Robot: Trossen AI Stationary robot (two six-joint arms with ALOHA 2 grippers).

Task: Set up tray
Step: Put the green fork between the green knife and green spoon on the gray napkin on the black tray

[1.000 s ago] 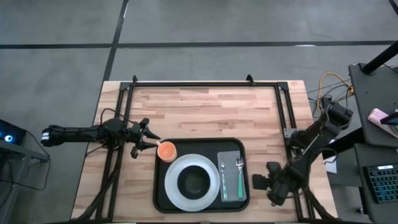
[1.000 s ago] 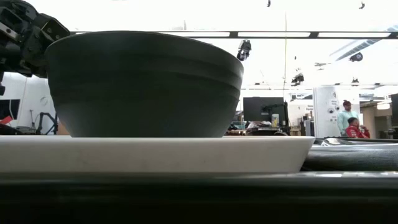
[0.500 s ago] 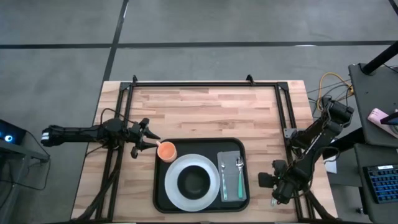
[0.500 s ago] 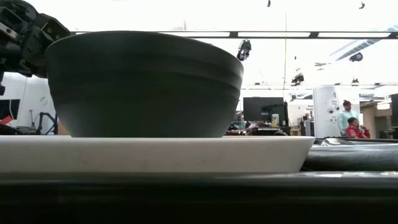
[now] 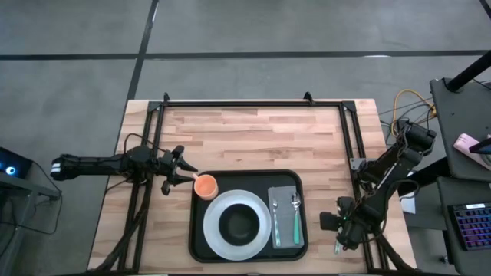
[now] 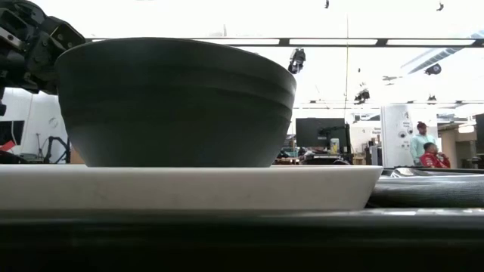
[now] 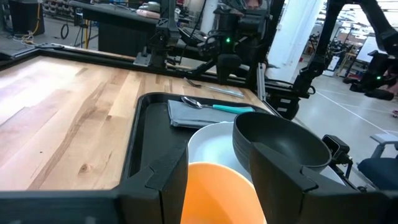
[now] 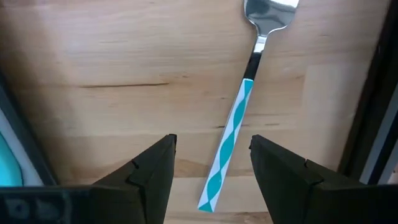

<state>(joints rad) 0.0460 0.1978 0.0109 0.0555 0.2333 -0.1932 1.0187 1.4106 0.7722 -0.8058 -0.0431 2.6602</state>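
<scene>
Black tray (image 5: 249, 217) lying at the near middle of the bench (image 5: 253, 138), carrying a white plate (image 5: 212, 230) with dark bowl (image 5: 241, 223), a grey napkin (image 5: 285, 217) with teal-handled cutlery, and an orange cup (image 5: 205, 185) at its far-left corner. Left gripper (image 5: 184, 177) fingers spread apart, just beside the cup. Right gripper (image 5: 342, 240) fingers released, hovering over a teal-striped spoon (image 8: 237, 120) on the bench right of the tray

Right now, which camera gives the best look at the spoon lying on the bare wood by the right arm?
The right wrist view: the spoon fills it, bowl and teal-and-white handle clear, with the right end effector open above it. The high view shows only a sliver. The low view misses it. The left wrist view shows it faintly, far off.
</scene>
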